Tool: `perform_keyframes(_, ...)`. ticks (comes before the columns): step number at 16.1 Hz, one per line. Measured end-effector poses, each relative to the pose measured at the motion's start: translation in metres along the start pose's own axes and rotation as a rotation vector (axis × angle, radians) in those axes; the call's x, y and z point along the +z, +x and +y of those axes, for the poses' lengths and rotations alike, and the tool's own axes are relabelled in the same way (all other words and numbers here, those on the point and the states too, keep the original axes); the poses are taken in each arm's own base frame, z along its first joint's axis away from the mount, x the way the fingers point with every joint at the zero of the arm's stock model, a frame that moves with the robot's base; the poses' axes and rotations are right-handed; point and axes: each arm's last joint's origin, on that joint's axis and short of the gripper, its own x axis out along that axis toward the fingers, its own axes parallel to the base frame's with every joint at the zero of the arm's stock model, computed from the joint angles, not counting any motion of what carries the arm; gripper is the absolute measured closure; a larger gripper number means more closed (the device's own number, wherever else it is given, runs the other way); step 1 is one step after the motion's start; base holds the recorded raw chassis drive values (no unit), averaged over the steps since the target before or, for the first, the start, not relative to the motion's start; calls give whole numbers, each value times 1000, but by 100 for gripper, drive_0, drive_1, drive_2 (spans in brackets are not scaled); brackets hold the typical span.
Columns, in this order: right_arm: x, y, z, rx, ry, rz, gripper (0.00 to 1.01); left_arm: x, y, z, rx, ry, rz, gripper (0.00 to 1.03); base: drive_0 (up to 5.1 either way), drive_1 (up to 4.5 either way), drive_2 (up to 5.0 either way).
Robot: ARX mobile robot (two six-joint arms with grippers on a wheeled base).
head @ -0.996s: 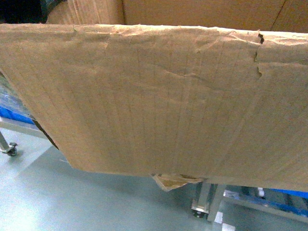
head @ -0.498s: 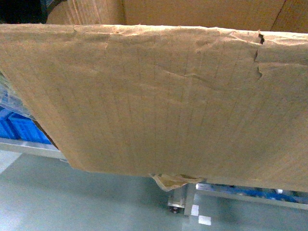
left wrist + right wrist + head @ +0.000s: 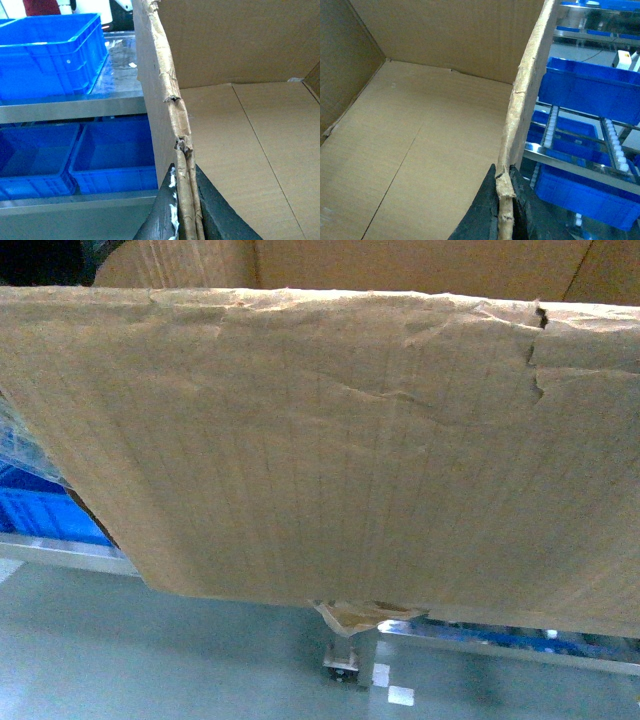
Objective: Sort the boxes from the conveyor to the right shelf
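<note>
Close against the head camera, the cardboard box (image 3: 350, 450) fills nearly the whole view — a broad brown corrugated wall with fine vertical flute lines, a long crease running across its upper middle and a ragged, torn top edge with a small notch near the right corner. A crumpled scrap of tan tape (image 3: 355, 615) hangs from its bottom seam. Below the box lies a grey-green floor (image 3: 150, 660), and behind it a steel rack (image 3: 345, 655) shows a leg with a foot, horizontal rails and blue plastic bins (image 3: 45, 510) at the left.

The box is held off the floor in front of the rack, pinched at two opposite walls. From the left wrist, the left gripper (image 3: 182, 210) has its dark fingers (image 3: 212, 212) one on each side of the frayed wall edge, clamped onto it; the box's bare, flat bottom spreads to the right, and stacked blue bins on steel shelves sit to the left.

From the right wrist, the right gripper (image 3: 504, 212) likewise grips the torn rim of the opposite wall, jaws closed on the cardboard. The box interior is plain brown with a centre seam — to the right stand the rack's tiers with white roller tracks (image 3: 615, 145) and more blue bins.
</note>
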Motion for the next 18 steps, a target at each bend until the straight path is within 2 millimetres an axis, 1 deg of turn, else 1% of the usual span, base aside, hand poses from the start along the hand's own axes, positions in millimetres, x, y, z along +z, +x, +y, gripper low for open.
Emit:
perform_keyframes(16, 0, 0, 0, 0, 0, 1, 98, 0, 0, 0, 0, 1, 1, 100, 496, -249, -249)
perform_keyframes(18, 0, 0, 0, 0, 0, 1, 98, 0, 0, 0, 0, 1, 1, 100, 476, -135, -322)
